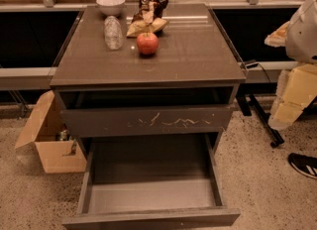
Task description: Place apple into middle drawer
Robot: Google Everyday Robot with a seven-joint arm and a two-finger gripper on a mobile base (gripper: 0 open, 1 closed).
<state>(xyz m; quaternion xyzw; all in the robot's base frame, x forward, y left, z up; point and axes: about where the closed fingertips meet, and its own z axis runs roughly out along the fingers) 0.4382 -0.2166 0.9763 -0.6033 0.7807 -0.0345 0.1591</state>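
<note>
The red apple (147, 43) with a yellowish patch and thin stem stands on the cabinet top (193, 55), left of centre, just in front of the snack bag. The middle drawer (153, 197) is pulled wide open low at the front; its grey floor is bare and its plain front panel runs along the bottom edge. My gripper (291, 102) hangs at the far right edge, beside the cabinet and well away from the apple, below the white arm housing (303, 28).
A brown-and-tan snack bag (150, 11), a white bowl (111, 4) and a lying clear bottle (113, 32) share the cabinet top. The scratched drawer (148, 121) above is slightly out. An open cardboard box (52, 142) sits on the floor left; a shoe (303, 164) is at right.
</note>
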